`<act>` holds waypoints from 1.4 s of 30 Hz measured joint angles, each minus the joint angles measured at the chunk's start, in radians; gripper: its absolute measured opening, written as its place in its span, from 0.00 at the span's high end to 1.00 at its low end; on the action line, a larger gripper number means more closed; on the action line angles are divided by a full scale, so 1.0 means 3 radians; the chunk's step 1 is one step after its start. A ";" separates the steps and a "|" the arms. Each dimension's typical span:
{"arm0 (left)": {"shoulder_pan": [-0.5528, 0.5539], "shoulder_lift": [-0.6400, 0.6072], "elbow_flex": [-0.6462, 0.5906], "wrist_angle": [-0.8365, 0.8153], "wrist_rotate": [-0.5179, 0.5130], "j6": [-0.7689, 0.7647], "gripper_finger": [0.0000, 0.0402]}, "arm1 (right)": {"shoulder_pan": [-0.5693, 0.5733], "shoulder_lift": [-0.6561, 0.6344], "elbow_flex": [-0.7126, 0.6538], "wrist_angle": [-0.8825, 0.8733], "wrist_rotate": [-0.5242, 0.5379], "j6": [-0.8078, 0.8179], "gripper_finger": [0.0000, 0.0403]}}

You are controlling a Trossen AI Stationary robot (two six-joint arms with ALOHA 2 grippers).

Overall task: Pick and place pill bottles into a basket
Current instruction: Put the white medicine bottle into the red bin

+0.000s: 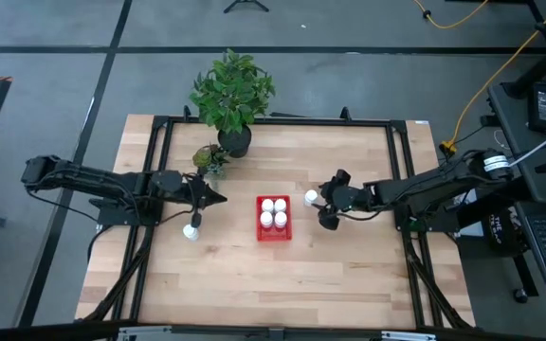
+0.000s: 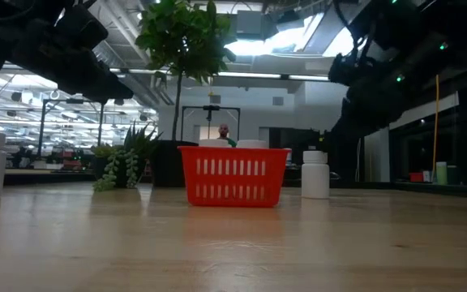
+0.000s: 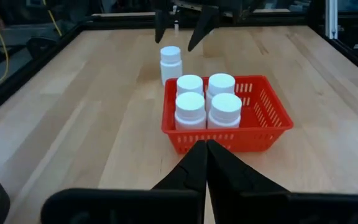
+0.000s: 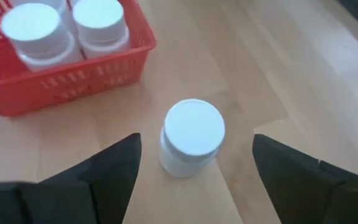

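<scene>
Small red rectangular plastic basket with mesh sides (image 1: 274, 230) sits at centre of the high view on the light wooden table (image 1: 254, 284), four white capped pill bottles (image 1: 274, 212) upright inside. Fifth bottle (image 1: 311, 197) stands just right of the basket; right gripper (image 1: 327, 201) spread wide around it, fingers (image 4: 114, 165) clear of it. Sixth bottle (image 1: 191, 230) stands left of centre, just below the left gripper (image 1: 218, 199), fingers pressed together, empty. Potted green plant (image 1: 232, 95) upper centre.

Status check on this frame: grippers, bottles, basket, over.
Right gripper open, straddling a bottle beside the basket. Left gripper shut, empty. Four bottles in the basket, one by the left arm. Nothing blocking.
</scene>
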 joint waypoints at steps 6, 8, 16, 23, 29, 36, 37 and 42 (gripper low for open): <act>-0.0001 0.0001 0.0000 0.0027 -0.0061 0.0095 0.99 | -0.0081 0.0200 0.0000 0.0159 -0.0005 0.0071 0.23; -0.0001 0.0001 0.0000 0.0065 -0.0132 0.0204 1.00 | -0.0098 0.0239 0.0001 0.0229 -0.0013 0.0031 0.23; -0.0001 0.0003 0.0000 0.0092 -0.0204 0.0213 0.98 | -0.0190 0.0295 0.0001 0.0337 -0.0150 -0.0016 0.28; -0.0001 0.0003 0.0001 0.0092 -0.0203 0.0212 0.99 | -0.0236 0.0295 0.0001 0.0348 -0.0305 -0.0015 0.35; -0.0001 0.0003 0.0001 0.0092 -0.0203 0.0212 0.98 | -0.0236 0.0295 0.0001 0.0382 -0.0308 -0.0088 0.38; -0.0001 0.0003 0.0001 0.0090 -0.0202 0.0211 1.00 | -0.0236 0.0295 0.0001 0.0363 -0.0308 -0.0084 0.49; -0.0001 0.0003 0.0001 0.0091 -0.0202 0.0210 0.99 | -0.0236 0.0295 0.0001 0.0335 -0.0308 -0.0083 0.51; -0.0001 0.0003 0.0001 0.0090 -0.0202 0.0209 0.98 | -0.0235 0.0291 0.0006 0.0247 -0.0302 -0.0014 0.62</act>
